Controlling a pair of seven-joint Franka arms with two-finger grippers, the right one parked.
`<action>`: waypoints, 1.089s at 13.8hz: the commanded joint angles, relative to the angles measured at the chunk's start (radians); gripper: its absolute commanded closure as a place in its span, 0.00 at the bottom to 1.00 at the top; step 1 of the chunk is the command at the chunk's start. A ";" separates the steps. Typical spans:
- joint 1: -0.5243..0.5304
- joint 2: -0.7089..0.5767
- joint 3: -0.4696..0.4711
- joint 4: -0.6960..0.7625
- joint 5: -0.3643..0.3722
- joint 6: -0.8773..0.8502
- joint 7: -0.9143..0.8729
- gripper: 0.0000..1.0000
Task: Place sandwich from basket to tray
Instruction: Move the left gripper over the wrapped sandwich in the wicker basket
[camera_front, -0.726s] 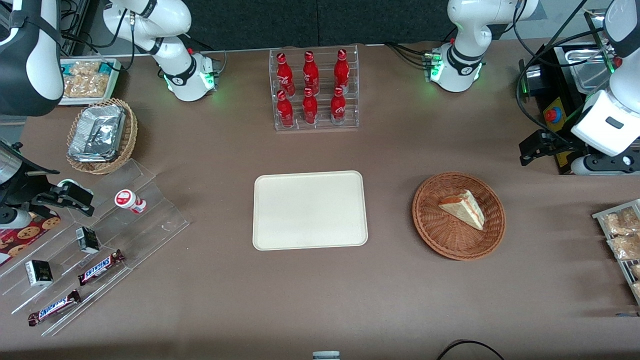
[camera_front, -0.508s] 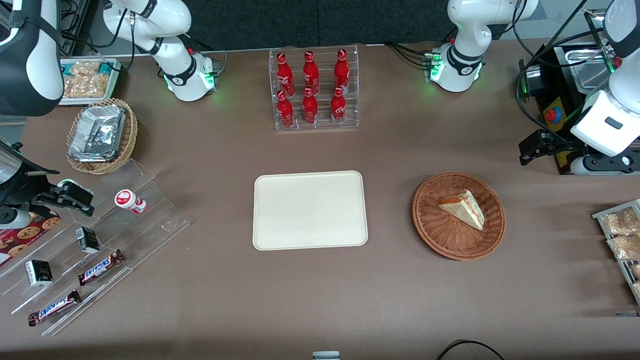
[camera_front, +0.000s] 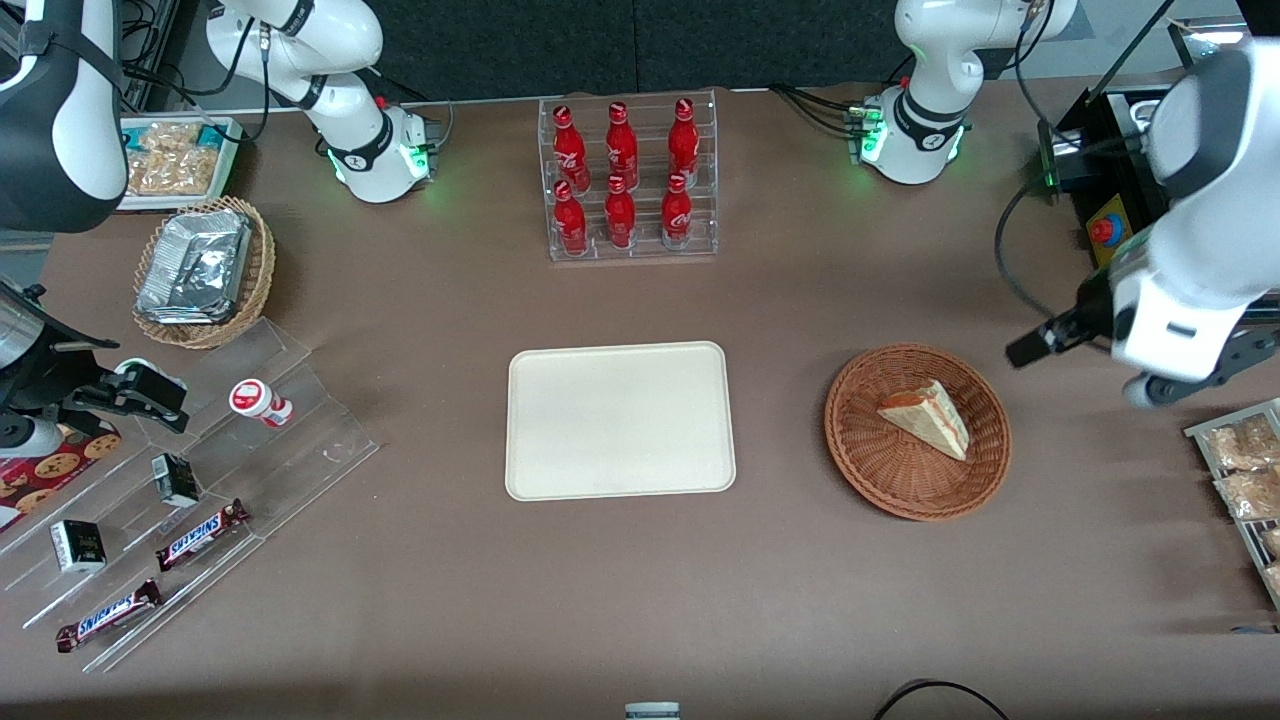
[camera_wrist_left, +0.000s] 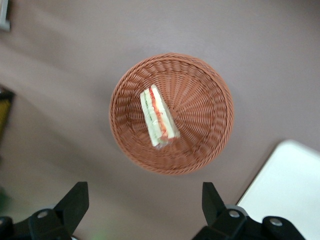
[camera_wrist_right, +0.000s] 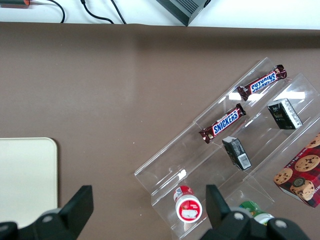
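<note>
The sandwich (camera_front: 925, 417), a pale bread wedge with red and green filling, lies in the round reddish-brown basket (camera_front: 880, 470). The cream tray (camera_front: 620, 420) lies flat beside the basket, toward the parked arm's end, with nothing on it. My left gripper (camera_front: 1030, 347) hangs above the table just outside the basket's rim, toward the working arm's end and a little farther from the front camera. In the left wrist view the gripper (camera_wrist_left: 142, 202) stands open with nothing between its fingers; the sandwich (camera_wrist_left: 159, 118), the basket (camera_wrist_left: 205, 100) and a corner of the tray (camera_wrist_left: 290, 185) lie below it.
A clear rack of red bottles (camera_front: 625, 180) stands farther from the front camera than the tray. A black box with a red button (camera_front: 1105, 230) and a rack of snack packets (camera_front: 1240, 470) flank the working arm. A stepped acrylic stand with Snickers bars (camera_front: 200, 480) sits toward the parked arm's end.
The left arm has swung nearer the front camera and toward the basket, bringing the gripper from by the black box to just outside the basket's rim. Sandwich, basket and tray have not moved.
</note>
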 joint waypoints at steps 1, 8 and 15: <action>-0.002 -0.007 -0.004 -0.147 -0.014 0.167 -0.274 0.00; -0.002 -0.008 -0.006 -0.528 -0.014 0.638 -0.465 0.00; -0.002 0.116 -0.004 -0.603 -0.014 0.808 -0.474 0.00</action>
